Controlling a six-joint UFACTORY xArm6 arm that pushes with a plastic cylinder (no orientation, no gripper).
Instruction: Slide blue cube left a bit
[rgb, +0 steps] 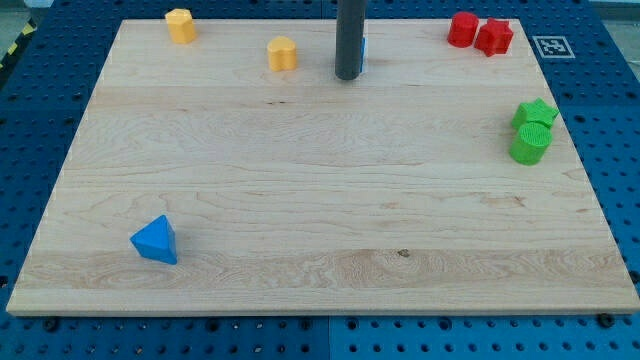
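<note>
Hiding most of the blue cube (363, 46), my tip (348, 76) rests on smooth wood; no end effector shows.

Two yellow blocks (180, 24) (283, 53), two red blocks (462, 29) (494, 37), two green blocks (535, 113) (530, 145), one blue triangular block (155, 240), one blue sliver (363, 47) behind the rod.

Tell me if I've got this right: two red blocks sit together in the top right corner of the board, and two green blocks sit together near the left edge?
Not quite. The camera view shows the two green blocks together near the board's right edge, not the left. The two red blocks do sit together in the top right corner.
</note>
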